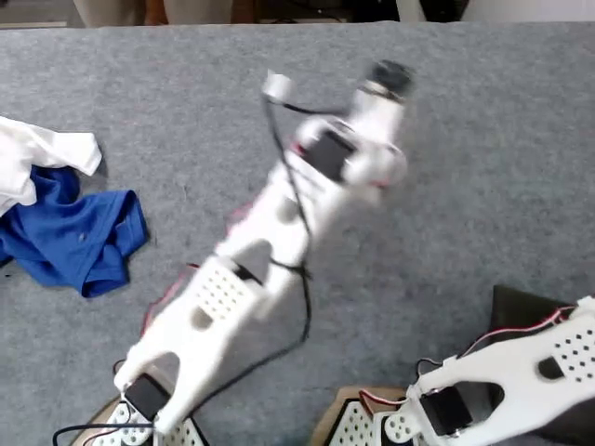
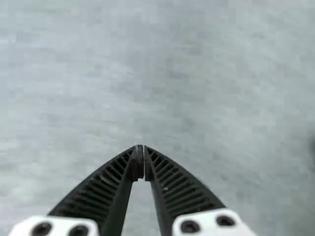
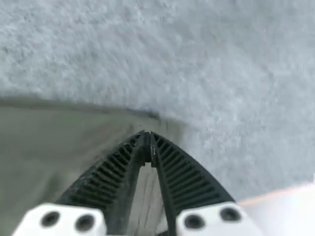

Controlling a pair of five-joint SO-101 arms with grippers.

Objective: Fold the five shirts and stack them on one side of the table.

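A blue shirt [image 1: 74, 237] lies crumpled at the table's left edge, with a white shirt [image 1: 37, 153] partly on top of it. A dark olive shirt [image 1: 521, 302] lies at the front right, its edge [image 3: 59, 147] on the grey table. My left arm [image 1: 279, 223] stretches diagonally to the table's middle back. My left gripper [image 2: 139, 164] is shut, empty, above bare grey table. My right arm [image 1: 521, 372] is over the olive shirt. My right gripper [image 3: 146, 147] is shut with its tips at that shirt's edge; whether it pinches cloth is unclear.
The grey felt table top [image 1: 465, 186] stretches wide on the right and at the back. Both arm bases [image 1: 363, 423] stand at the front edge, with cables [image 1: 302, 307] hanging off the left arm.
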